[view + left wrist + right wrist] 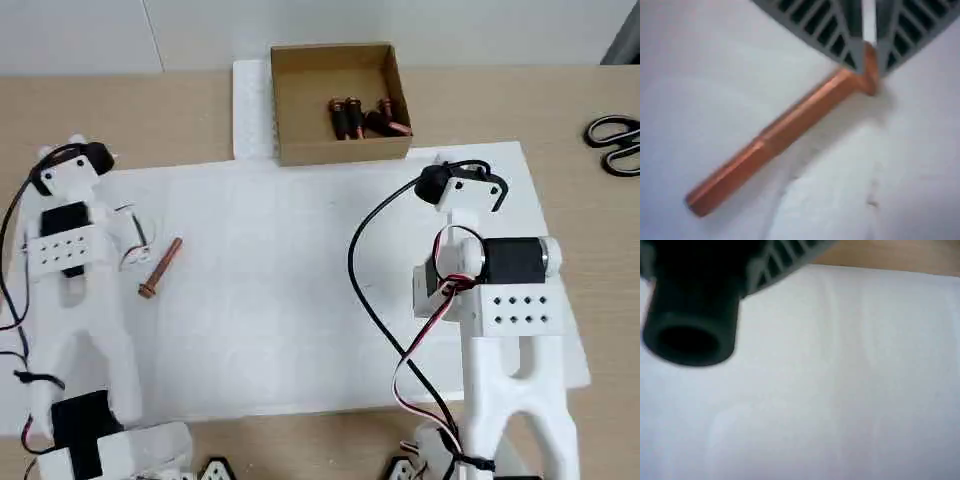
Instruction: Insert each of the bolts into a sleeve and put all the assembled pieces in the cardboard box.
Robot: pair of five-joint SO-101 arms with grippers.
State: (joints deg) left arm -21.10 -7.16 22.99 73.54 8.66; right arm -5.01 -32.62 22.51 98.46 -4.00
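Note:
A copper bolt (161,267) lies slanted on the white sheet (300,320), just right of the left arm (68,250). In the left wrist view my left gripper (867,52) has its grey ribbed jaws above the head of the bolt (780,135), whose shank rests along the sheet. My right gripper (715,265) is shut on a black sleeve (690,335), whose open bore faces the camera a little above the sheet. The right arm (490,270) stands at the sheet's right side. The cardboard box (340,152) at the back holds several assembled pieces (365,118).
Black scissors (615,143) lie on the wooden table at the far right. A black cable (365,290) loops left of the right arm. The sheet's middle between the arms is bare.

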